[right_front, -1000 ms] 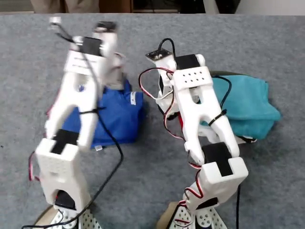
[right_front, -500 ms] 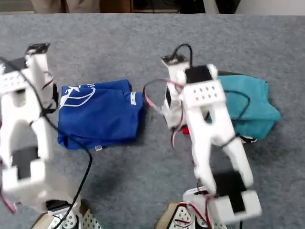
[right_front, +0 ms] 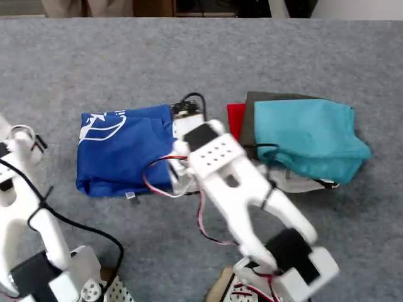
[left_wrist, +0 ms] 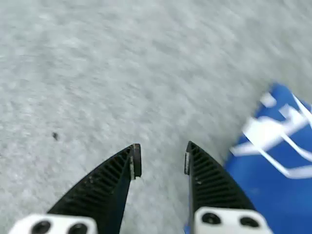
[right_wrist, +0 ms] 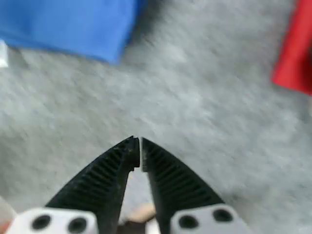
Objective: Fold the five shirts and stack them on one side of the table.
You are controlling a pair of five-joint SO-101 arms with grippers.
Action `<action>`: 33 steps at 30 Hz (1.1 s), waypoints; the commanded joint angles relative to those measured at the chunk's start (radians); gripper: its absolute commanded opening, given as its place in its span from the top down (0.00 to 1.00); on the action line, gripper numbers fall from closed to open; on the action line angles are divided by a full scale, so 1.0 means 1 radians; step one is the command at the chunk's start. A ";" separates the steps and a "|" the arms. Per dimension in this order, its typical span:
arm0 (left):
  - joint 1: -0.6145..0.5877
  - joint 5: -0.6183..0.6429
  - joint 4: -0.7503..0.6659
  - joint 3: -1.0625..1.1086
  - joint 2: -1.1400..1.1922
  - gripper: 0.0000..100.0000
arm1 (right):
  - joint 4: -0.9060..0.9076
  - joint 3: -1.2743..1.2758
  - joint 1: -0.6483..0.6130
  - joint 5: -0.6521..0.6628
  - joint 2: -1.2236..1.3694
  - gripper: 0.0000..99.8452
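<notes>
Blue shirt (right_front: 129, 151) lies folded flat on the bench (right_front: 201, 56), about 9 o'clock of centre, nothing touching it. The other four sit stacked at 3 o'clock: teal shirt (right_front: 308, 135) on top, dark shirt (right_front: 249, 116) under it, red shirt (right_front: 235, 119) peeking out at the 9 o'clock edge, and white shirt (right_front: 296, 182) showing at 6 o'clock.

A second ago my left arm (right_front: 25, 189) was over the blue shirt; it has pulled back to the 8 o'clock edge of the bench. My left tool (left_wrist: 161, 158) is released, jaws apart and holding nothing, over bare bench just beside the blue shirt (left_wrist: 282, 161). My right arm (right_front: 220, 163) was by those four and has swung into the gap. My right tool (right_wrist: 140, 146) is clenched on nothing, with the blue shirt (right_wrist: 68, 24) and red shirt (right_wrist: 297, 53) on either side of it.

I read that as the blue fold being done and let go. What's left is probably moving it onto the four.

Count: five shirts, four stacked and one apart. Two arms, two tools, both empty.
</notes>
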 commanded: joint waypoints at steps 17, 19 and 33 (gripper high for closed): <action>-0.069 0.003 -0.054 -0.080 0.151 0.85 | -0.288 -0.377 -0.128 -0.542 0.473 0.75; -0.071 0.011 -0.054 -0.080 0.151 0.85 | -0.288 -0.389 -0.128 -0.562 0.501 0.75; -0.071 0.008 -0.054 -0.080 0.151 0.85 | -0.287 -0.414 -0.113 -0.519 0.630 0.92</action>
